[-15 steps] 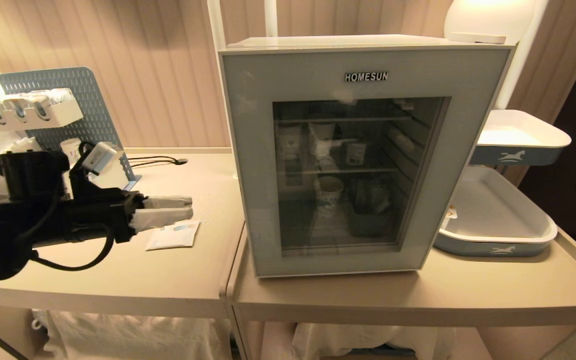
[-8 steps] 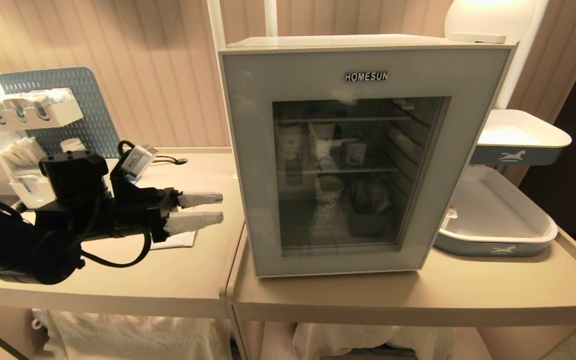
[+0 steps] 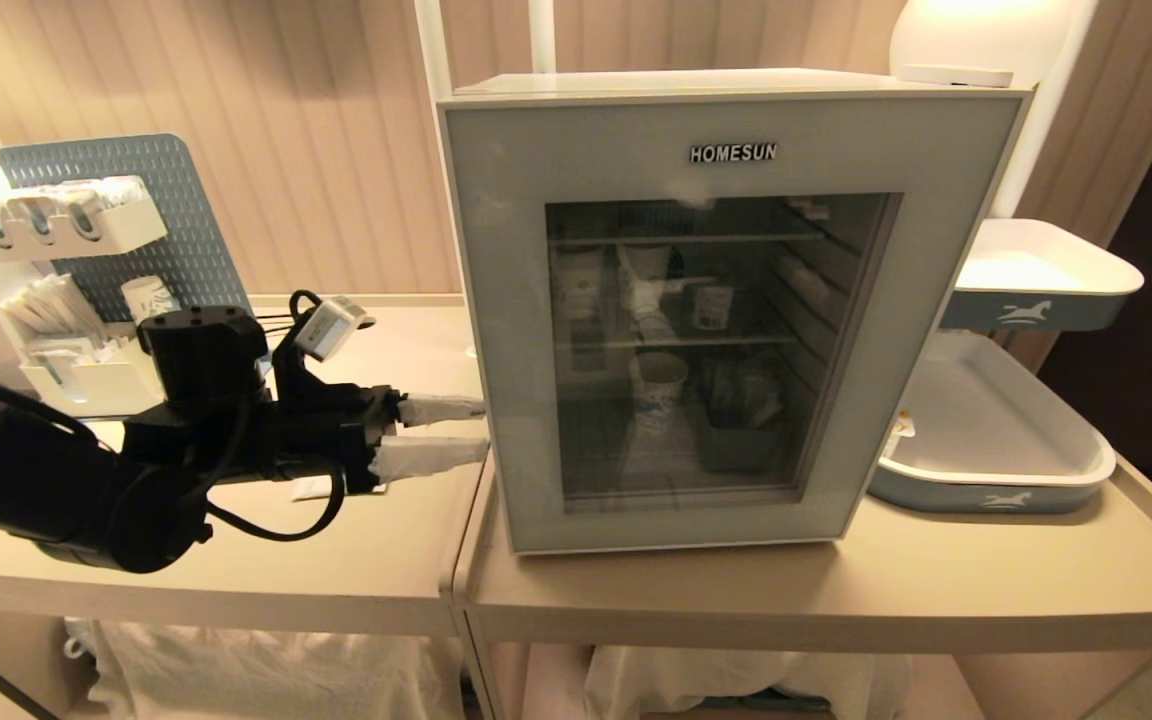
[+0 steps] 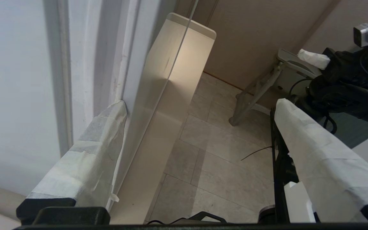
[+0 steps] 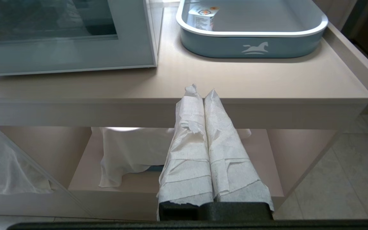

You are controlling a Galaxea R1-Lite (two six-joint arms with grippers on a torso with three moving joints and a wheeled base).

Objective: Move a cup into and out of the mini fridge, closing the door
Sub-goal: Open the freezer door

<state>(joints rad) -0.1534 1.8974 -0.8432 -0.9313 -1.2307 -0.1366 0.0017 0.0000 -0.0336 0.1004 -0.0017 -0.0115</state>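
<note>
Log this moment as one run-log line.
phase: reaching to open | left gripper: open, at door left edge | right gripper: shut, parked low | mini fridge: closed

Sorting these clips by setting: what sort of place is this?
Probably a drinks corner or hotel-style refreshment station: a glass-door mini fridge on a counter, a pegboard rack with capsules and sachets, and serving trays alongside.

Left arm reaches level toward the right, left gripper (image 3: pixel 481 430) with taped fingers (image 4: pixel 88 156) spread wide. Right gripper (image 5: pixel 200 91) points forward, fingers pressed together, parked low.
</note>
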